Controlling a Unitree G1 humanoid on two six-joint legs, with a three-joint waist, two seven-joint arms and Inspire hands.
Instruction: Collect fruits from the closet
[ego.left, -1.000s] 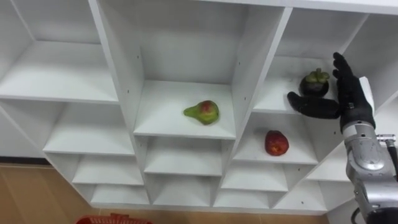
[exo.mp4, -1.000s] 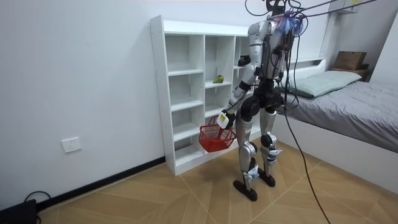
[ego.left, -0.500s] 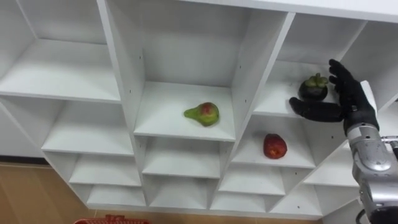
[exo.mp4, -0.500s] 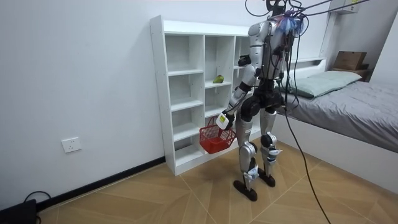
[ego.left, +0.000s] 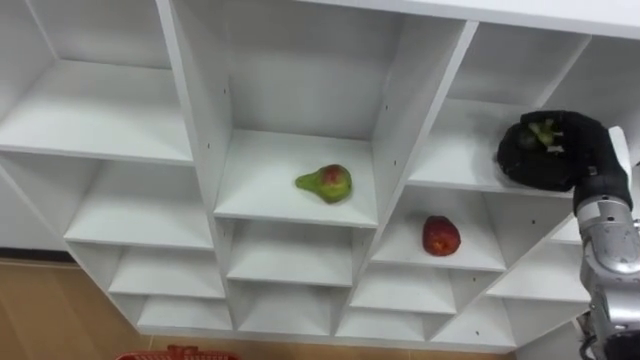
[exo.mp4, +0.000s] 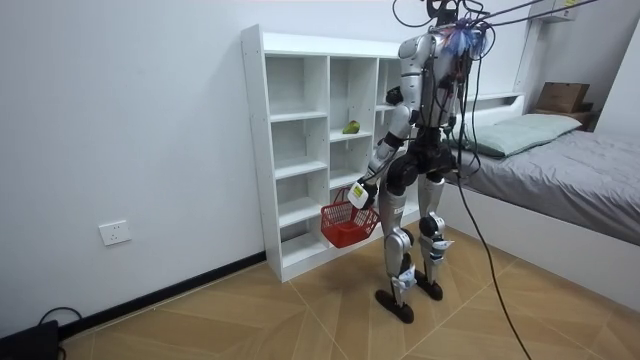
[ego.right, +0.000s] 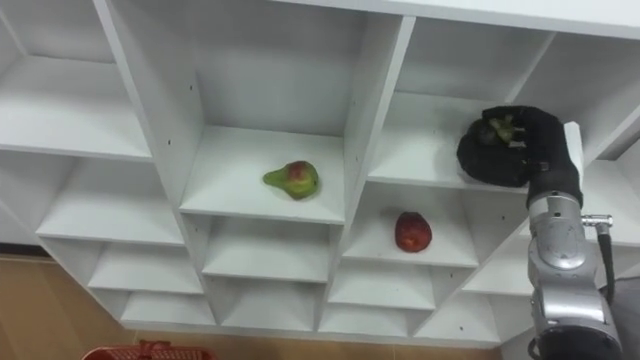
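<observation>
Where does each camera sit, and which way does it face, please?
Left eye view: on the robot's head, looking down at the closet, pear and apple; the right hand curls round a mangosteen.
Right eye view: beside it on the head, same scene, same hand.
Room view: standing in the room, side-on to the whole robot before the closet, basket at its left hand.
Shared: all three see closet and pear.
</observation>
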